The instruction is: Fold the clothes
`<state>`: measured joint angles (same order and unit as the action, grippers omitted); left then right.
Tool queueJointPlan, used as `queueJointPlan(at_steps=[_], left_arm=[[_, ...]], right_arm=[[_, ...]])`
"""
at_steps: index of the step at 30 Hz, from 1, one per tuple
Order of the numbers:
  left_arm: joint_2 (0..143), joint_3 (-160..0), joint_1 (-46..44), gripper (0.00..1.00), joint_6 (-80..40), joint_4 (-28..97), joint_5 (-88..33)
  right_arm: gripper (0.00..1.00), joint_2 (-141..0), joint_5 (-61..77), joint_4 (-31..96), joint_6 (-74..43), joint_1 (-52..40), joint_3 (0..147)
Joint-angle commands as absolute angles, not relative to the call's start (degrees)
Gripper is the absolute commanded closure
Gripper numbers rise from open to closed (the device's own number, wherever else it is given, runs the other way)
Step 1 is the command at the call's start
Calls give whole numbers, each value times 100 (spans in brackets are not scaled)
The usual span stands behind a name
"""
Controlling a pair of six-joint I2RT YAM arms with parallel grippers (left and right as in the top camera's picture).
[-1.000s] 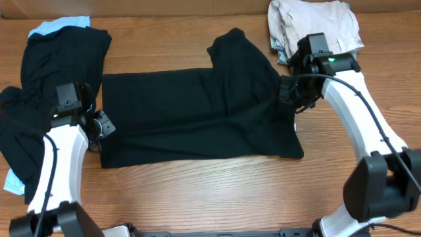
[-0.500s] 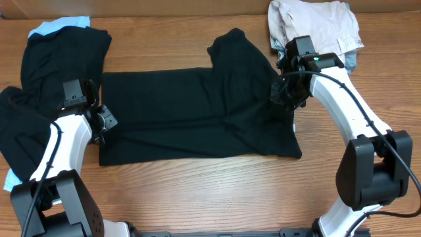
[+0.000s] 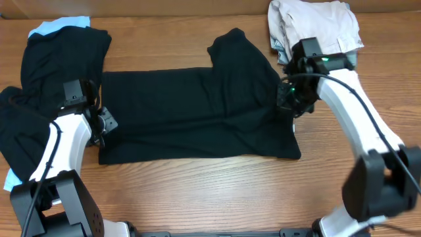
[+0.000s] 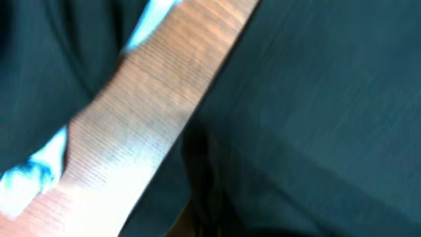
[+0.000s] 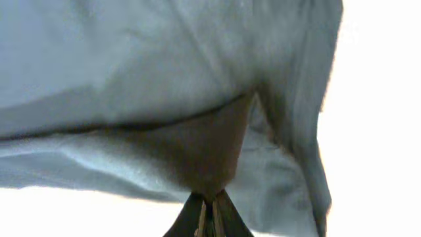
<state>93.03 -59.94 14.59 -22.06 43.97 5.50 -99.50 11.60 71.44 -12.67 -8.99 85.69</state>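
The black shirt (image 3: 197, 112) is lying spread out in the middle of the table (image 3: 197, 187). The left gripper (image 3: 100, 128) is squeezing shut on its edge at 9 o'clock. The right gripper (image 3: 287, 102) is squeezing shut on its edge at 3 o'clock.

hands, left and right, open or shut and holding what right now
left hand: shut, at the left edge of the black shirt; whether it grips it cannot be told
right hand: shut, pinching the black shirt's right edge
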Motion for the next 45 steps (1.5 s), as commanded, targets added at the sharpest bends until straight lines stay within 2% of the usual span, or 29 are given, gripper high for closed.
queueJointPlan(at_steps=[1,3,7,12,16,26,32,42,44,45], left_arm=[[9249,-6622,1459,96,-2097,5013,526],[9249,-6997,1459,96,-2097,5749,526],[9238,-7306,1459,96,-2097,6442,523],[9188,-7325,1459,96,-1990,6866,635],[9188,-7323,1459,96,-1966,6866,899],[9216,-7312,1457,96,-1970,5876,1000],[9334,-7100,1337,96,-1968,5188,939],[9797,-6906,1140,96,-1973,4445,939],[9883,-6906,1125,92,-1973,4375,939],[9918,-6906,1120,86,-1970,4344,937]], right_arm=[[96,-8654,1105,7546,-1433,-871,8641],[96,-8001,913,8058,-1649,-869,8639],[96,-7251,576,8785,-1879,-869,8637],[96,-6724,554,9489,-1981,-869,8619],[96,-6692,432,9511,-1977,-869,8499],[96,-7824,346,8062,-1927,-860,7459],[96,-8674,346,6818,-1800,-860,7424],[96,-9697,349,5937,-1778,-860,7422],[96,-9830,351,5843,-1780,-860,7422],[91,-9874,351,5830,-1780,-860,7419]])
